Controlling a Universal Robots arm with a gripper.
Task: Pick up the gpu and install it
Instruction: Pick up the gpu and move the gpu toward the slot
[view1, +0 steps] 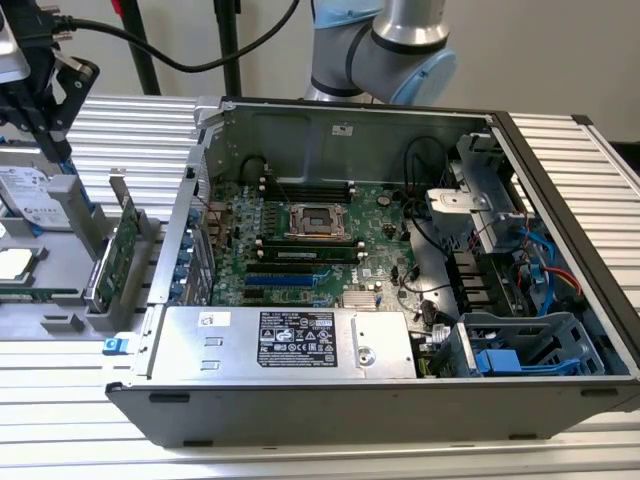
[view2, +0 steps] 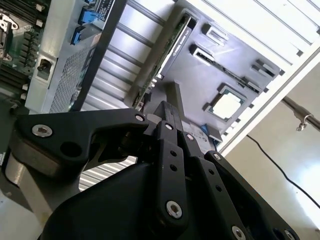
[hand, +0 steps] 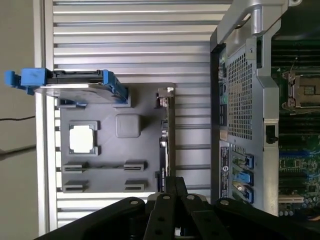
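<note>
The jaws are closed on nothing, above the grey tray (hand: 145, 147). The gpu (hand: 169, 131) stands on edge in the tray, below and just ahead of them. Descending closed would likely knock its top edge or bracket.

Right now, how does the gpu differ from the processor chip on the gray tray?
The gpu stands on edge in a slot, while the processor chip lies flat in a square recess. The gpu shows a green board face, the processor chip a silver top. The gpu is longer than the processor chip. Both sit on the gray tray.
</note>
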